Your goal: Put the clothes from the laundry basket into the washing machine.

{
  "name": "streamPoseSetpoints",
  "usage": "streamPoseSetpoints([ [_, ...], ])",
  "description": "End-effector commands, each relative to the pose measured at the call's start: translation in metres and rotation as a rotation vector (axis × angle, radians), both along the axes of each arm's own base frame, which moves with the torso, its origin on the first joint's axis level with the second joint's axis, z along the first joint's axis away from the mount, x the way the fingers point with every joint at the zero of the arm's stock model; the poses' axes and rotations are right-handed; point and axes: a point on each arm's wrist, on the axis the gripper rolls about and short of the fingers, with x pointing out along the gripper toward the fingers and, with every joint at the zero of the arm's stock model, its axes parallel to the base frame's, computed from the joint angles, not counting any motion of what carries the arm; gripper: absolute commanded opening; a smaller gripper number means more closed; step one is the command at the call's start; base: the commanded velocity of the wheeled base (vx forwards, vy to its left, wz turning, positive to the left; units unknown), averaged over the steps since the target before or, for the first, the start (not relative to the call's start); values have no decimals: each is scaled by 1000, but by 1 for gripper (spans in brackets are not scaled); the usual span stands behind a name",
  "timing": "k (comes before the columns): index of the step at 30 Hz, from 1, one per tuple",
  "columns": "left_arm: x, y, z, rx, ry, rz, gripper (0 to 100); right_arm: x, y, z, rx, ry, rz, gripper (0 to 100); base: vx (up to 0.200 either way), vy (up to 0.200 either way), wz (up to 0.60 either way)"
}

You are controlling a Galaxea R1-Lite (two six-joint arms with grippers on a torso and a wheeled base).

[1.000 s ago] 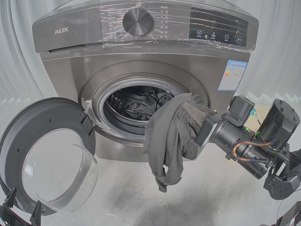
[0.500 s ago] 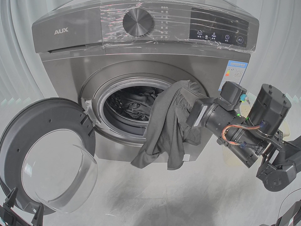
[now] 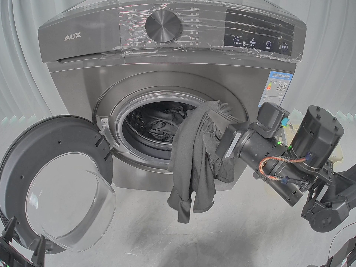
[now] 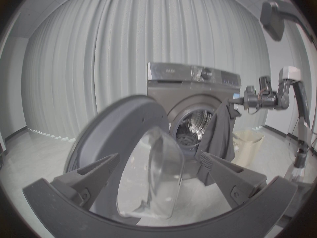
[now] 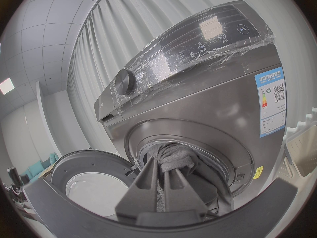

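Washing machine (image 3: 85,78): plain metallic dark grey casing.
Dial (image 3: 163,26): brushed silver.
Control panel (image 3: 256,32): glossy black with white icons.
Energy label (image 3: 274,89): white with a blue border and a green-to-red bar scale.
Door (image 3: 48,138): dark grey rim around a clear glass bowl.
Drum (image 4: 198,118): bright steel, studded pattern.
Garment (image 3: 193,156): plain charcoal grey.
Clothes in the drum (image 3: 159,121): dark grey to black.
Right gripper (image 5: 161,174) and left gripper (image 4: 158,156): matte dark grey.
Laundry basket (image 5: 302,149): cream, perforated in rows.
Curtain (image 4: 82,66): white, vertical pleats.
Floor (image 3: 237,234): pale grey, faintly mottled.
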Motion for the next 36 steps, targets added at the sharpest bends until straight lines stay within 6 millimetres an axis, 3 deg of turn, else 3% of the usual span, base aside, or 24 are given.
streamPoseSetpoints([
  [1,-44,-2,157,-96,-380,-107,100,2,1,2,5,-6,-2,0,0,0,0],
  [3,-39,-5,166,-52,-259,-298,100,3,3,3,11,-11,1,0,0,0,0],
  [6,1,-11,159,-57,-15,-513,100,6,4,8,24,-23,9,0,0,0,0],
  [7,1,-11,159,-57,-15,-513,100,6,4,8,24,-23,9,0,0,0,0],
  [9,39,-12,145,-49,131,-574,100,4,7,12,40,-37,40,0,0,0,0],
  [12,73,-13,125,32,222,-628,100,7,10,14,43,-45,49,0,0,0,0],
  [21,106,-42,100,86,377,-910,100,16,20,21,72,-65,37,0,0,0,0],
  [30,152,-70,87,86,441,-984,100,16,19,22,84,-77,29,0,0,0,0],
  [36,165,-88,74,83,498,-1042,100,15,20,21,84,-77,32,0,0,0,0],
])
